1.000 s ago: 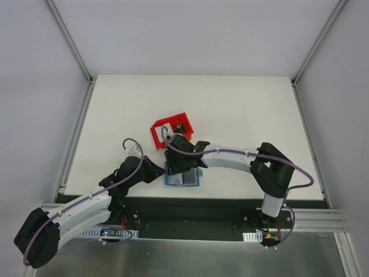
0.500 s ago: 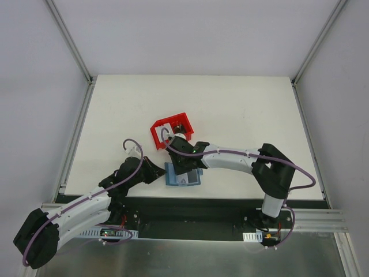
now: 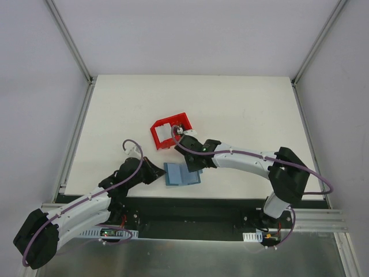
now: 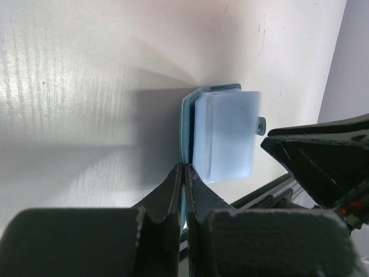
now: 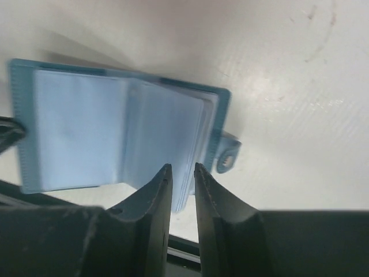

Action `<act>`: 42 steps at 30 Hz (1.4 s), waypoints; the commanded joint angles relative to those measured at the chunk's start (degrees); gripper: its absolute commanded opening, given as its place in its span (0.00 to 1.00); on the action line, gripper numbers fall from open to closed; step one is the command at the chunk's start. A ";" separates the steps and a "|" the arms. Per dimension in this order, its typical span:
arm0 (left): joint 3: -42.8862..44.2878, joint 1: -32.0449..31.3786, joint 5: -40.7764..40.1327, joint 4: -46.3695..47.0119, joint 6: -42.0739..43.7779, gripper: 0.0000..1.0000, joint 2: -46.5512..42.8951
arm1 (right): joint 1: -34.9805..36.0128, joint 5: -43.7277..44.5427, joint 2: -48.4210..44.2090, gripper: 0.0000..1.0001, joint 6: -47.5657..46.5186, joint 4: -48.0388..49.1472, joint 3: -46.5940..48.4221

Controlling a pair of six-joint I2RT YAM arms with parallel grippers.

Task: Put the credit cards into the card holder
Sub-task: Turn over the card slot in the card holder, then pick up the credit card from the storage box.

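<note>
The teal-blue card holder [image 3: 181, 173] lies spread open near the table's front edge, its lighter blue pockets facing up. My left gripper [image 3: 162, 172] is shut on its left cover edge; in the left wrist view the gripper [image 4: 184, 167] pinches the thin teal edge of the holder [image 4: 225, 138]. My right gripper [image 3: 194, 165] is over the holder's right half. In the right wrist view its jaws [image 5: 183, 168] stand nearly together around the standing edge of the holder's inner pocket leaves [image 5: 167, 133], beside the snap tab [image 5: 226, 158]. One pale credit card [image 3: 165, 132] lies in the red bin.
The red plastic bin [image 3: 173, 119] sits just behind the card holder, close to my right wrist. The table's front edge and a black rail [image 3: 190, 203] run right below the holder. Grey walls stand on both sides of the table.
My right gripper has narrowed its jaws and shifted right, onto the holder's right half. The holder's pocket leaves have turned. The left gripper has kept its hold.
</note>
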 commanded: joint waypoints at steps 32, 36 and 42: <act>-2.85 0.33 -9.50 -2.55 -6.57 0.00 3.64 | -21.13 -33.19 30.20 0.73 -12.92 3.89 43.26; -2.85 0.33 -9.14 -2.55 -6.57 0.00 3.64 | -21.30 -34.25 32.66 0.73 -12.56 3.89 44.40; -2.24 0.33 -8.88 -2.46 -5.78 0.00 4.43 | -21.30 -35.57 35.12 0.74 -12.21 3.80 45.72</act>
